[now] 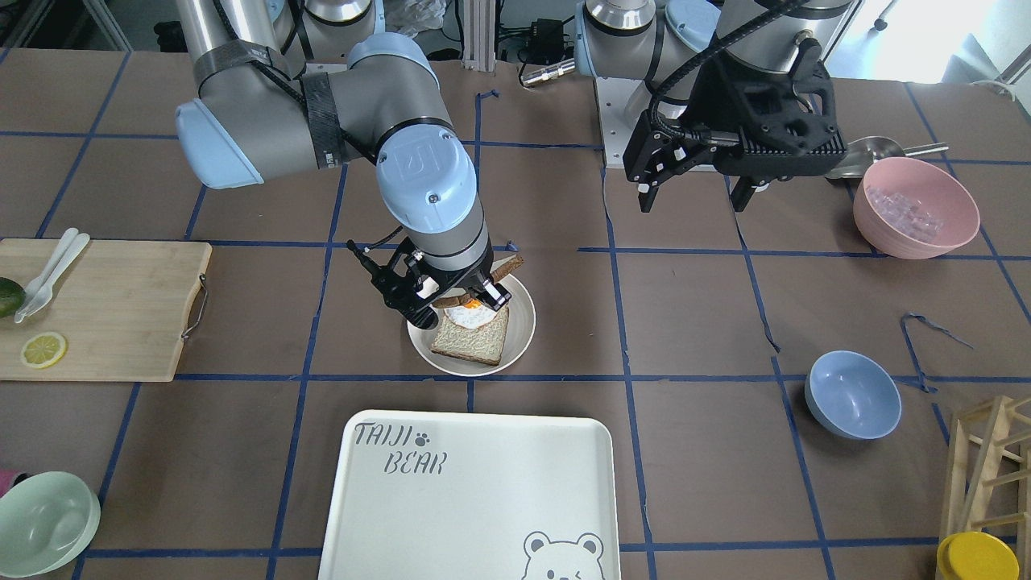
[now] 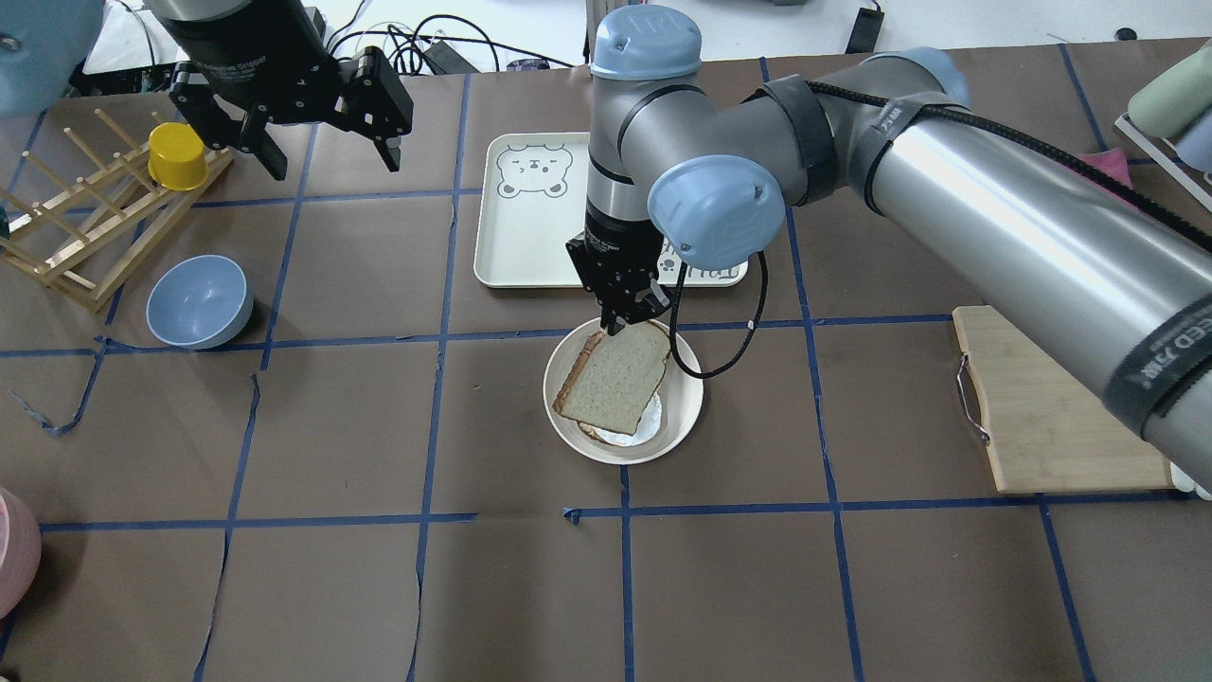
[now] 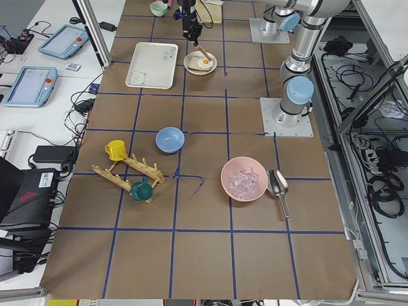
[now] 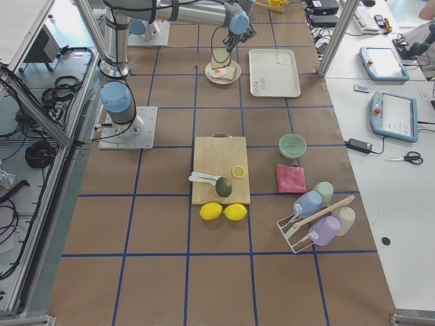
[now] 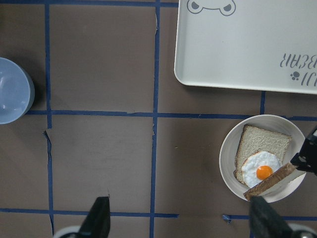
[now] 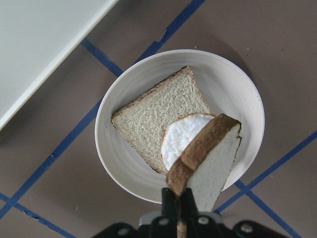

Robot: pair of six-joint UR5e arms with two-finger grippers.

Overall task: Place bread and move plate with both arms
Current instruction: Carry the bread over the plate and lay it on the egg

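My right gripper (image 2: 620,317) is shut on the bread (image 2: 615,379) by its crust edge and holds it tilted just above the plate (image 2: 682,417). The right wrist view shows the bread (image 6: 213,158) hanging over a smaller slice (image 6: 158,119) that bears a fried egg and lies on the plate (image 6: 237,94). In the front view the bread (image 1: 506,266) shows only as a sliver behind the right gripper (image 1: 459,302). My left gripper (image 2: 333,161) is open and empty, high above the table, far from the plate (image 5: 229,153).
A white bear-print tray (image 2: 530,227) lies just beyond the plate. A blue bowl (image 2: 199,301) and a wooden rack with a yellow cup (image 2: 177,156) are on the left. A pink bowl (image 1: 917,208) is near the left arm's base. A cutting board (image 2: 1051,407) is on the right.
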